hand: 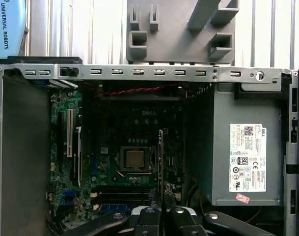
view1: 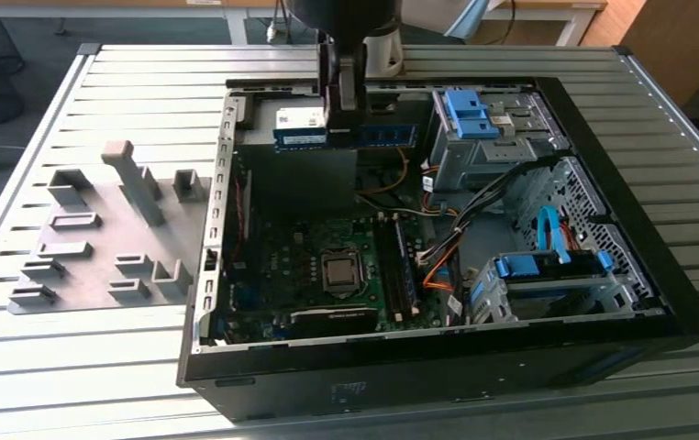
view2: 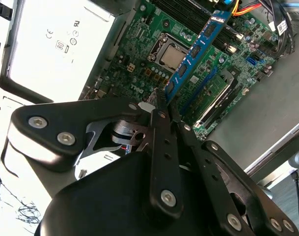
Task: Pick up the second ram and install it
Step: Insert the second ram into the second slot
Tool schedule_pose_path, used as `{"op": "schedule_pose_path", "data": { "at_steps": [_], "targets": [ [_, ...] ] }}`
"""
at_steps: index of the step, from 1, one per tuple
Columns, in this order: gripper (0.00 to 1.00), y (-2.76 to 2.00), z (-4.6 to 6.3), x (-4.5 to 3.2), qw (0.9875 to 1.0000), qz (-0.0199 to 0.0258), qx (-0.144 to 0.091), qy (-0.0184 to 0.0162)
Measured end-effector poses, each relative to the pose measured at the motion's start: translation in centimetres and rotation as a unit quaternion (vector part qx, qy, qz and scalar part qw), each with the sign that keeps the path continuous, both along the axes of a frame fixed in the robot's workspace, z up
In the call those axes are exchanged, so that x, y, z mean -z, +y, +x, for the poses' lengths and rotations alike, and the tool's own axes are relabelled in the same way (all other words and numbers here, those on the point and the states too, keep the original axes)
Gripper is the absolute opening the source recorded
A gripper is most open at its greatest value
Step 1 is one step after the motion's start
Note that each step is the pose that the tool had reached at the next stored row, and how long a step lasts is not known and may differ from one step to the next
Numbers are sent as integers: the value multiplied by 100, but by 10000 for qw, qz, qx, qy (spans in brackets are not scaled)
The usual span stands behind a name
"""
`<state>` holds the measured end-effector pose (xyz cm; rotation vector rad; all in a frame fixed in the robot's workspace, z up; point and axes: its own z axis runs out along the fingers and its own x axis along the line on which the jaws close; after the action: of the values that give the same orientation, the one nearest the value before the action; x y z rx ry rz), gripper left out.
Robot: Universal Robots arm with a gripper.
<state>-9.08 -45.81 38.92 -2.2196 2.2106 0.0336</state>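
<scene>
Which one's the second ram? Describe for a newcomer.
Start at the open computer case on the slatted table. Above its insides the hand clamps a long flat blue stick with black chips: the second ram. Unlike its neighbours, it hangs in the air, in no slot.

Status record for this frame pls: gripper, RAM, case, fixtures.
gripper: shut on the second ram, above the open PC case
second ram: held over the motherboard, not in a slot
PC case: side panel off, lying on the slatted table
processor chip: uncovered in its socket
holder plate: grey, on the table, at the exterior view's left of the case
</scene>
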Motion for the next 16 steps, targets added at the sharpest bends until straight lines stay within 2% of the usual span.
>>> {"op": "schedule_pose_path", "data": {
  "at_steps": [4,8,11,16],
  "targets": [
    [14,0,1,11,9996,-3,277,0],
    [14,0,0,28,9979,-7,645,-1],
    [14,0,0,41,9958,-11,914,-1],
    [14,0,0,60,9911,-17,1329,-2]
  ]
}}
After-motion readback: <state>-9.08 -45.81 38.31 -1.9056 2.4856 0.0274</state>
